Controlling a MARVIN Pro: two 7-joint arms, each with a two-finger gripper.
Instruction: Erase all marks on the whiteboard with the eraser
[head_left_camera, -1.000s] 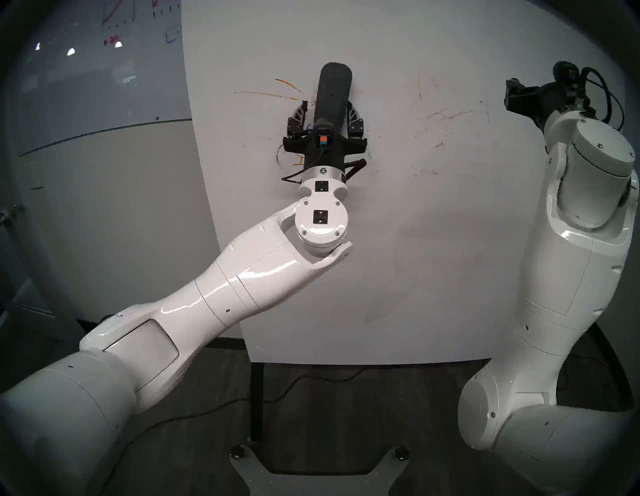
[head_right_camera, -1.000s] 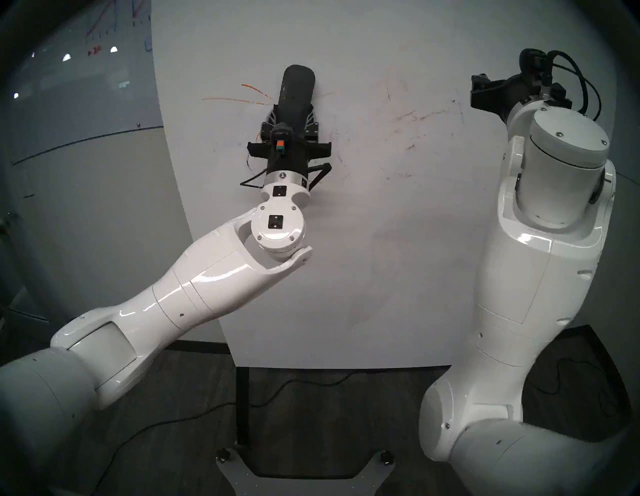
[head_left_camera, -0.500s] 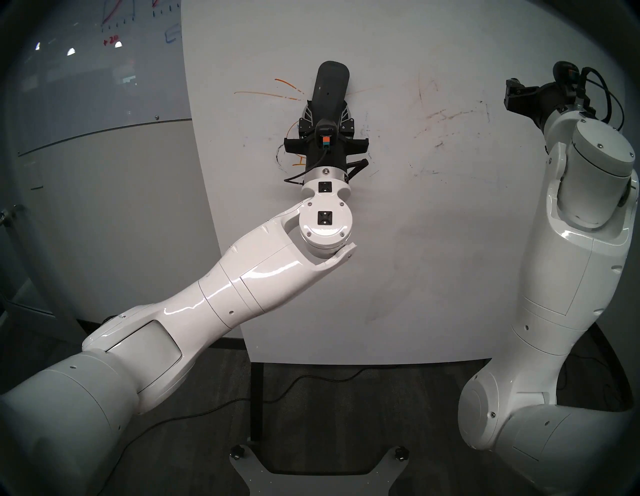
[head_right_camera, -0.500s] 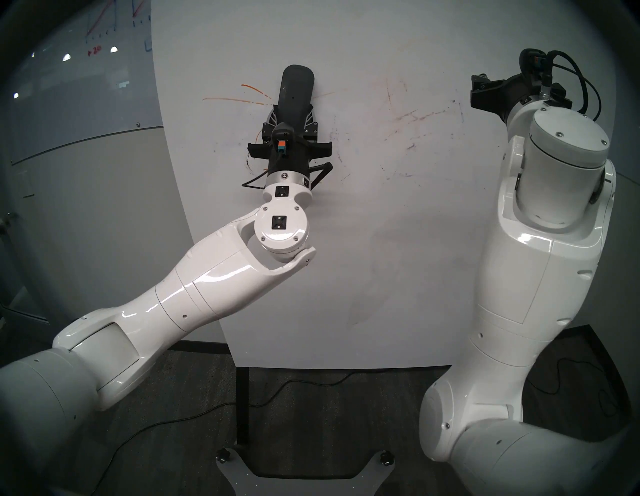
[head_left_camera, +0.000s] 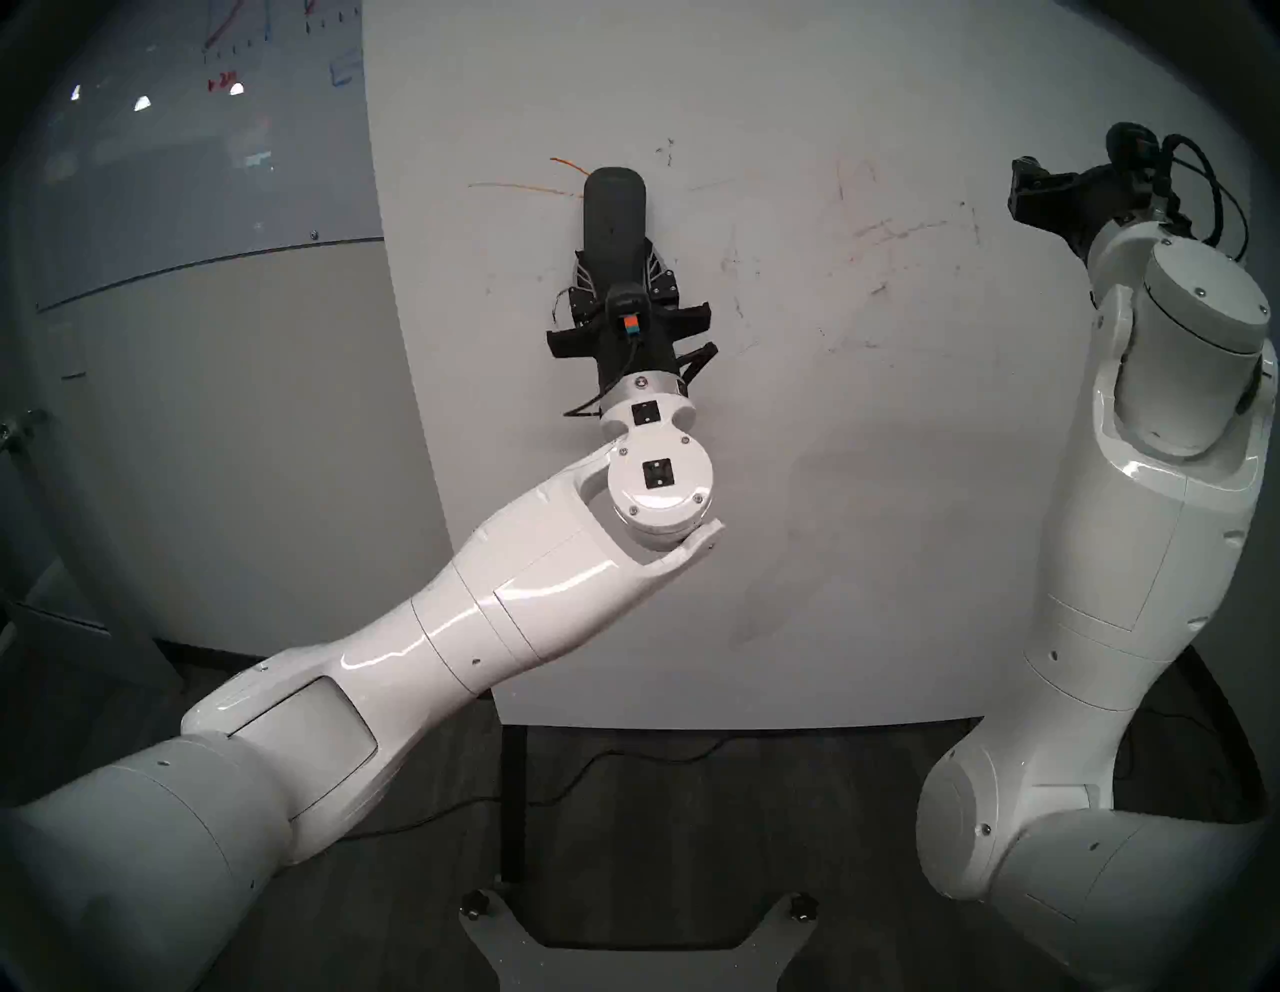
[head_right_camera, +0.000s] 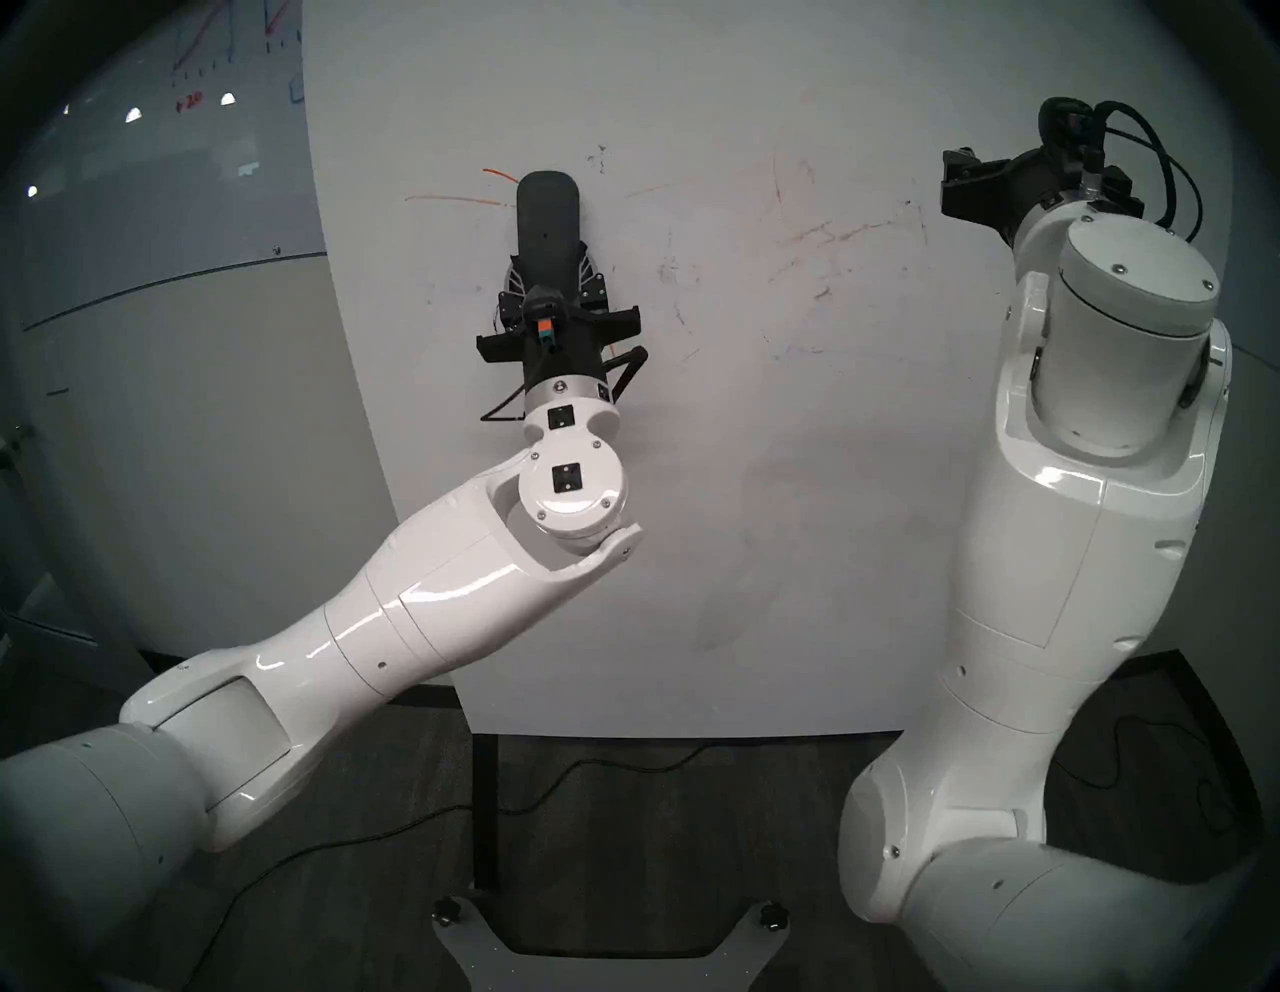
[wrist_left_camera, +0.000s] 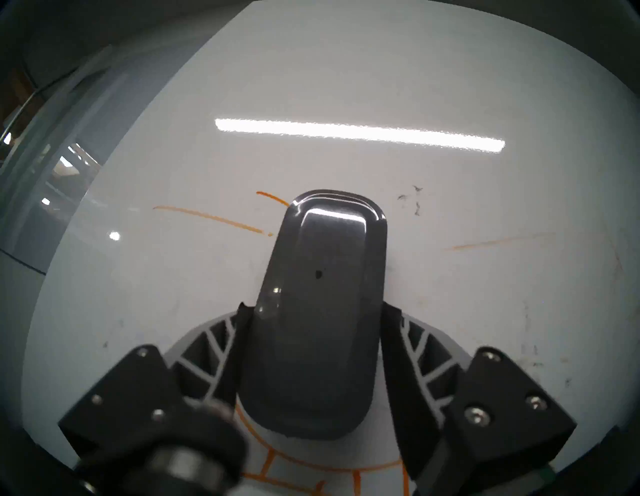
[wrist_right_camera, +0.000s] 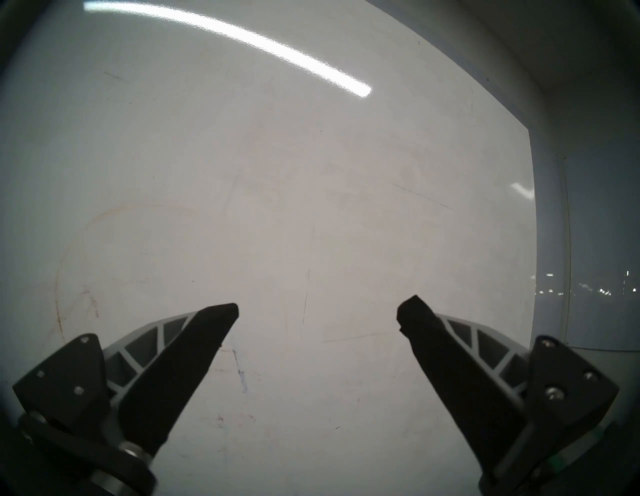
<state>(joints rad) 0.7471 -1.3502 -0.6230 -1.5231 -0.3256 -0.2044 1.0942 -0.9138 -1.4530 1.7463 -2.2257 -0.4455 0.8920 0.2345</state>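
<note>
left gripper (wrist_left_camera: 311, 350): clamped on eraser (head_left_camera: 614, 225), pad flat on whiteboard (head_left_camera: 866, 485)
right gripper (wrist_right_camera: 317, 313): jaws apart, holding nothing, off board
marks (wrist_left_camera: 211, 219): orange strokes beside eraser

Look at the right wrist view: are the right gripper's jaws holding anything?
No, the right gripper is open, only bare whiteboard showing between its jaws.

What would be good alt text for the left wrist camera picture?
A dark grey eraser held in the left pincer lies against a whiteboard. Orange lines show beside and below it, black scribbles at upper right.
</note>
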